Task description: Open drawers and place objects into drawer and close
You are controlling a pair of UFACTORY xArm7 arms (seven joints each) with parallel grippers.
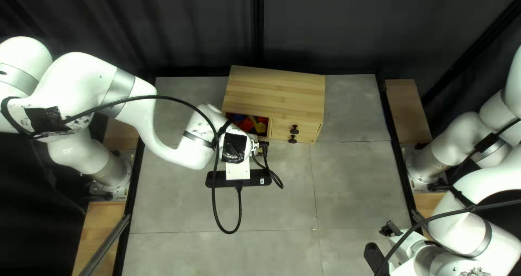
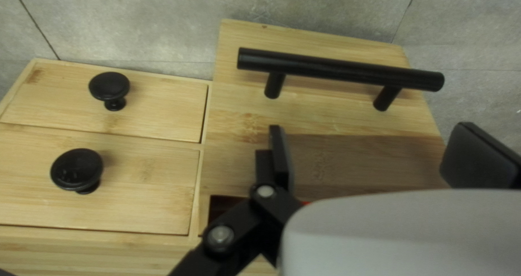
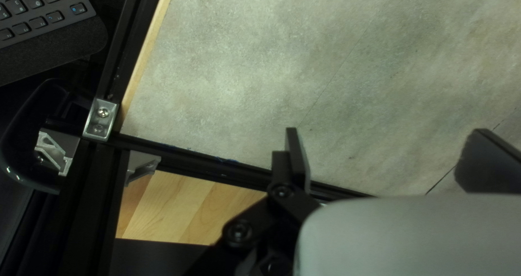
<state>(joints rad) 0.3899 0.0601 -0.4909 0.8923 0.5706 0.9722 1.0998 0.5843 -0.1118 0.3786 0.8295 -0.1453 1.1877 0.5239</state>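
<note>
My left gripper point(image 1: 264, 147) is at the front of the wooden cabinet point(image 1: 277, 91) in the top left view, by a compartment holding red, blue and yellow pieces point(image 1: 247, 125). In the left wrist view my left gripper point(image 2: 374, 156) stands open over a wooden panel point(image 2: 325, 118); a black bar handle point(image 2: 342, 71) lies ahead of the fingers. Beside them, two small drawers with round knobs point(image 2: 109, 86) are shut. A dark opening and a bit of red show under the gripper. My right gripper point(image 1: 392, 230), also seen as gripper point(image 3: 388, 159), is open and empty.
The grey table point(image 1: 190, 211) has a black frame point(image 3: 190, 159) along its edge. Past that frame, the right wrist view shows a keyboard point(image 3: 43, 10) and a metal bracket point(image 3: 101, 119). A cable point(image 1: 213, 184) hangs from my left arm over the table.
</note>
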